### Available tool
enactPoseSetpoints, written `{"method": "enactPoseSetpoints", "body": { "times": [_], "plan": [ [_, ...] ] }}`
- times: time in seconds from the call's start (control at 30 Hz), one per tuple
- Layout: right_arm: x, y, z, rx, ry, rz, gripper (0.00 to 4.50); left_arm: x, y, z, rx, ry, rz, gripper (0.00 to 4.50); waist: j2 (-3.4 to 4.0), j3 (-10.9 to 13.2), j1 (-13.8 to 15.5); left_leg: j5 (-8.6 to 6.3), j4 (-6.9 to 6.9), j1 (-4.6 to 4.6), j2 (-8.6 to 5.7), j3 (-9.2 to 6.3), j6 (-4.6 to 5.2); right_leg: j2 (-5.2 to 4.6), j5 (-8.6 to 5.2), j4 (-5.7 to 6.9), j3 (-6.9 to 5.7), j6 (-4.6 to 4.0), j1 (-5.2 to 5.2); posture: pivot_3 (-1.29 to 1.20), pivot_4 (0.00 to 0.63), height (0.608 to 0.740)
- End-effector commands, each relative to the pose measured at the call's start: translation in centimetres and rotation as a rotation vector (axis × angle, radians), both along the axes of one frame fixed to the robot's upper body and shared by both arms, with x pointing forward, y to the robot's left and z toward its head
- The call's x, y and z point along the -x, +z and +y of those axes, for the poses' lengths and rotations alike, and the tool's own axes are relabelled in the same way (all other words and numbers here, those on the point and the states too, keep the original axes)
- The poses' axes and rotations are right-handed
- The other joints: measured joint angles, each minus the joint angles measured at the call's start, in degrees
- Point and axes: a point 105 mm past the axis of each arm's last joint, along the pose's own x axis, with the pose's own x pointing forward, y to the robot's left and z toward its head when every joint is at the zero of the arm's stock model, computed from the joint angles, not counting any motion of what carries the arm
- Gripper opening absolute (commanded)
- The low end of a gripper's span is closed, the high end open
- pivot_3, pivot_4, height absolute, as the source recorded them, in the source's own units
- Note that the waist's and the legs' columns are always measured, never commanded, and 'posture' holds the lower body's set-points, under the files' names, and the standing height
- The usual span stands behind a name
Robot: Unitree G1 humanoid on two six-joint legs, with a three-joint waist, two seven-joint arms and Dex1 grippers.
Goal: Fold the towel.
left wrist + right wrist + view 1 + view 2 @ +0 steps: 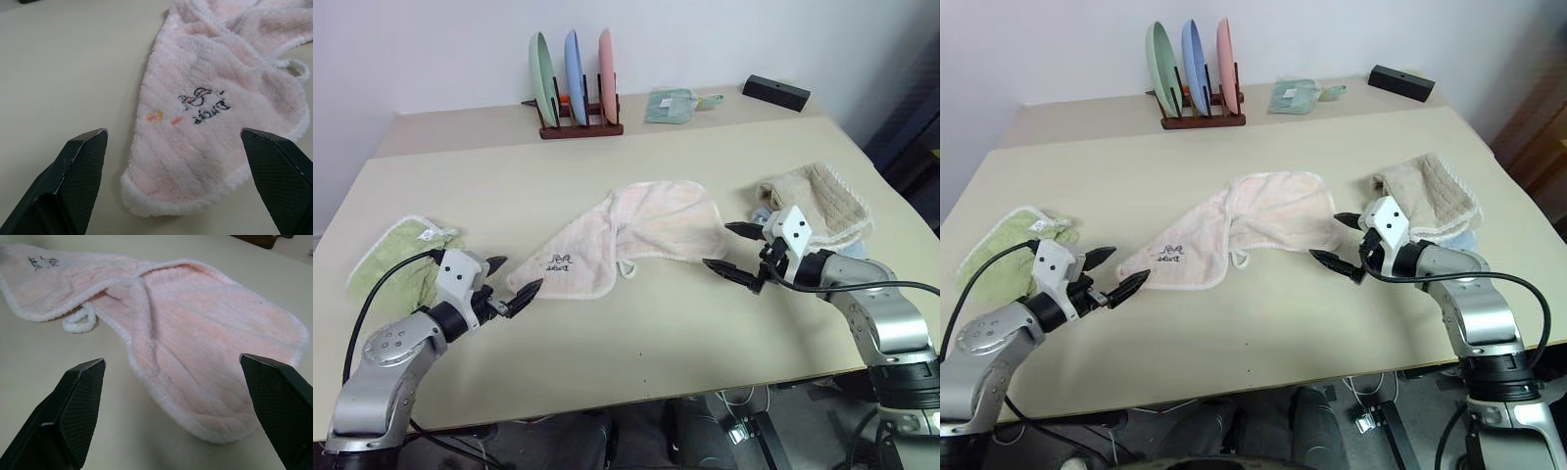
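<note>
- Grippers nearest the camera: the left gripper [514, 282] hovers low over the beige table [636, 343] with its two black fingers spread wide and nothing between them, its tips just short of the logo corner of the towel; the right gripper [732, 250] is likewise wide open and empty, pointing at the towel's opposite end
- Pale pink terry cloth towel with white trim [646, 230] lies crumpled in the middle of the table between the two grippers, partly doubled over itself; the dark embroidered logo [203, 103] faces up at the corner by the left gripper, and a small white loop [78, 323] sticks out from the near edge
- Light green towel [401, 257] lies bunched at the table's left edge; a tan towel [818, 201] lies behind the right gripper, apparently over something pale blue
- Farther back: a dark wooden rack [578, 122] holding green, blue and pink plates upright; a small mint-green item [671, 105]; a black box [775, 92]
</note>
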Motion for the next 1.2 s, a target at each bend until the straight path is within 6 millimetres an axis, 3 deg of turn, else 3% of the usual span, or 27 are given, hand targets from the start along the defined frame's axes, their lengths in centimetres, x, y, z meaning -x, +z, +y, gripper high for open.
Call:
{"method": "enactPoseSetpoints", "body": {
  "times": [0.03,0.6,0.7,0.8,0.9,0.97,1.07,1.2],
  "plan": [
    [-0.1,1.2,-0.1,0.011,0.000,-0.061,4.50,0.0,1.3,-0.2,-0.011,-0.013,-0.041,4.44,0.00,0.00,-0.02,0.00,0.00,0.00,0.00,0.00,0.00,0.00,0.00,0.00,0.00,0.00,0.00,0.00,0.150,0.740],
    [-0.7,0.1,1.5,-0.025,0.007,-0.064,4.50,-0.3,1.0,-1.5,-0.017,-0.076,-0.046,4.44,0.00,0.00,0.03,0.00,0.00,0.00,0.00,0.00,0.00,0.00,0.00,0.00,0.00,0.00,0.00,0.00,0.150,0.740],
    [0.0,0.0,2.2,-0.053,0.063,-0.017,4.50,-0.4,1.0,-3.8,-0.005,-0.194,-0.020,4.44,0.00,0.00,0.01,0.00,0.01,-0.01,0.00,-0.01,0.00,0.00,0.00,0.00,-0.01,0.00,0.00,0.00,0.150,0.740],
    [0.2,-0.2,2.8,-0.055,0.071,-0.012,4.50,-0.7,0.7,-4.5,0.006,-0.250,0.007,4.44,0.00,0.00,-0.11,0.00,0.01,-0.01,0.00,-0.01,0.00,0.00,0.00,0.00,-0.01,0.00,-0.01,0.00,0.150,0.740],
    [-0.2,-0.6,2.7,-0.031,0.044,-0.041,4.50,-0.5,-0.3,-8.7,-0.080,-0.453,0.044,4.44,0.00,0.00,-0.03,0.00,0.00,-0.01,0.00,-0.01,0.00,0.01,0.00,0.02,-0.01,0.00,-0.02,0.00,0.150,0.740],
    [-0.4,-0.7,2.9,-0.027,0.043,-0.054,4.50,-0.7,-0.9,-10.3,-0.139,-0.522,0.059,4.44,0.00,0.00,0.10,0.00,0.02,-0.02,-0.03,-0.01,0.00,-0.02,0.00,0.00,-0.01,0.00,0.00,0.00,0.150,0.740],
    [-0.4,-0.6,3.3,-0.034,0.046,-0.063,4.50,-1.4,-2.2,-11.2,-0.283,-0.559,0.073,4.44,0.00,0.00,-0.13,0.00,0.02,-0.02,-0.04,0.00,0.00,-0.02,0.00,0.00,-0.01,0.01,-0.01,0.00,0.150,0.740],
    [-0.5,-0.6,3.6,-0.036,0.041,-0.071,4.50,-1.7,-3.0,-10.9,-0.331,-0.558,0.106,4.44,0.00,0.00,-0.43,0.00,-0.05,-0.05,-0.01,0.02,0.00,0.02,0.00,0.05,0.01,0.00,-0.15,0.00,0.150,0.740]
  ]
}}
